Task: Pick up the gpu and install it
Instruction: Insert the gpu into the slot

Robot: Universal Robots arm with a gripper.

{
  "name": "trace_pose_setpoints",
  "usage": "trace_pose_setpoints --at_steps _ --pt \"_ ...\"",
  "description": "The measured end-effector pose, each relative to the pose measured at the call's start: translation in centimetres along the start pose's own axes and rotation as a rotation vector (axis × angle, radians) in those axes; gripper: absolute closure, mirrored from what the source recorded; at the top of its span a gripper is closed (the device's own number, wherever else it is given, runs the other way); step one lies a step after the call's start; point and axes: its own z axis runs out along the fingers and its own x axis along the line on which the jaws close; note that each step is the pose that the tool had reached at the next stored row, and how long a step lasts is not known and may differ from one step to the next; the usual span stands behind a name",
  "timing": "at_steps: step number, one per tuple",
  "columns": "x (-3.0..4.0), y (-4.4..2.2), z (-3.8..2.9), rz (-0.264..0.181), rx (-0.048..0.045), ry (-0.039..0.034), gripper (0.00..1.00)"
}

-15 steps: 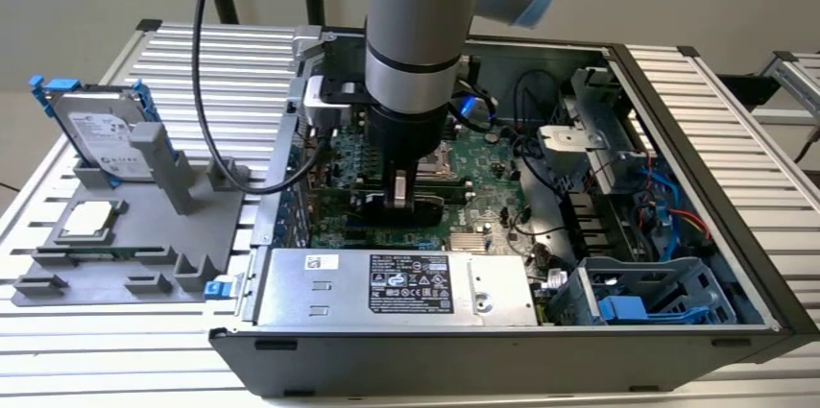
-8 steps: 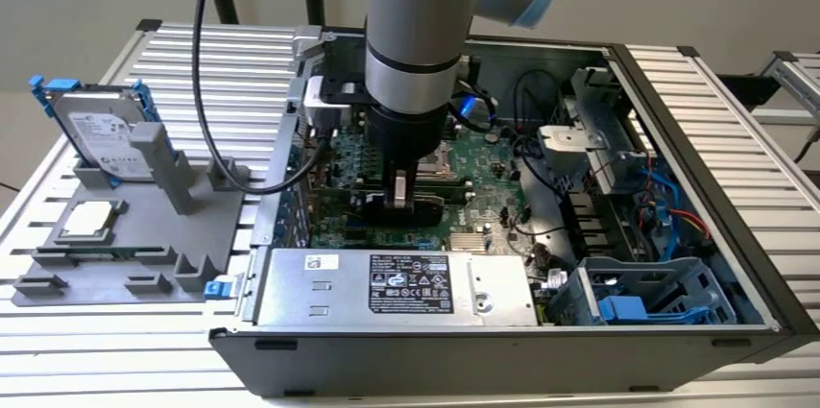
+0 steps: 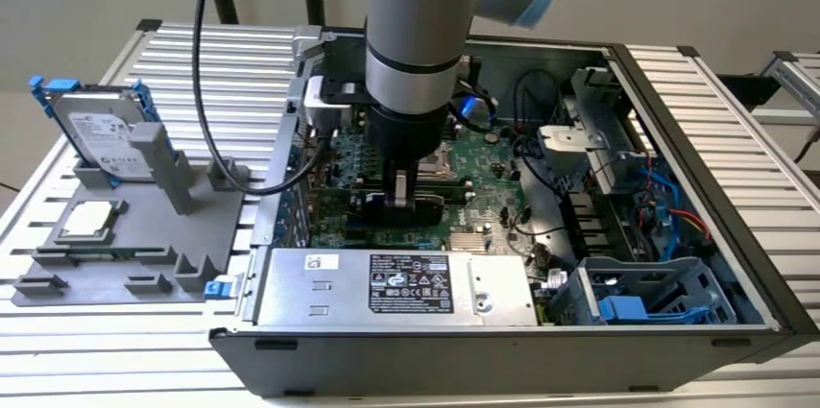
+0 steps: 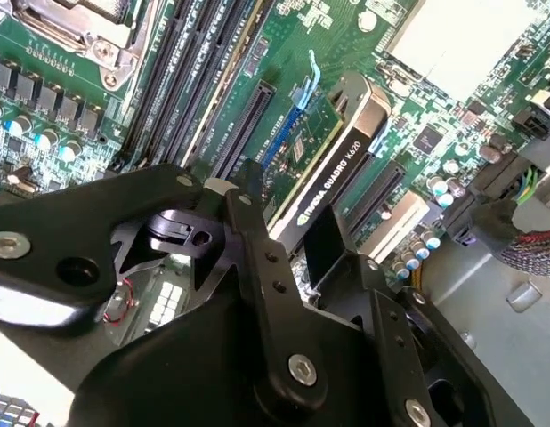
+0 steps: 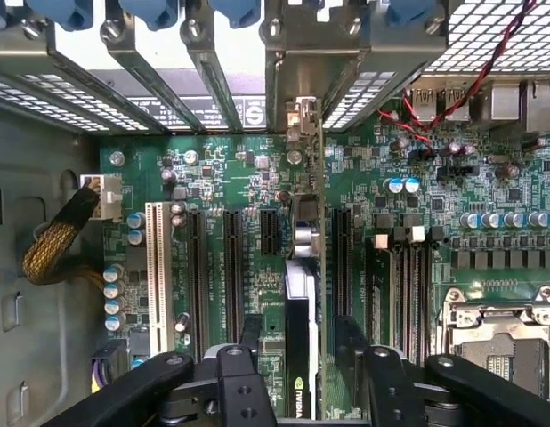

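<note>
The gpu (image 5: 301,311) stands on edge on the green motherboard (image 5: 213,178) inside the open computer case (image 3: 666,91). Its silver bracket (image 5: 301,116) meets the case's rear slot openings. In the second wrist view the gpu (image 4: 342,169) shows its black top edge and a strip of green board. My gripper (image 5: 301,325) straddles the card, with one black finger (image 5: 253,331) on each side and a narrow gap showing between the fingers and the card. In the exterior view my gripper (image 3: 403,199) reaches low into the case over the motherboard.
A grey fixture (image 3: 122,254) at the exterior view's left holds a silver hard drive in a blue frame (image 3: 96,130) and a square processor chip (image 3: 87,221). Inside the case are the power supply (image 3: 397,283), blue drive bays (image 3: 640,298), cables and long black expansion slots (image 5: 232,276).
</note>
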Motion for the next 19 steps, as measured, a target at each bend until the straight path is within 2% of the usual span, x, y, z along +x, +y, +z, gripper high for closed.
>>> trace_pose_setpoints --at_steps 13,14,16,17,19 --pt "-0.16 0.10 -5.89 0.000 0.0000 -0.0001 0.00" --pt "-0.17 0.10 -6.14 0.000 0.0001 -0.0002 0.00" --pt "-0.17 0.10 -6.13 0.000 0.0001 -0.0004 0.00" --pt "-0.17 0.10 -6.13 0.000 0.0001 -0.0004 1.00" --pt "-0.17 0.10 -6.13 0.000 0.0001 -0.0002 1.00"
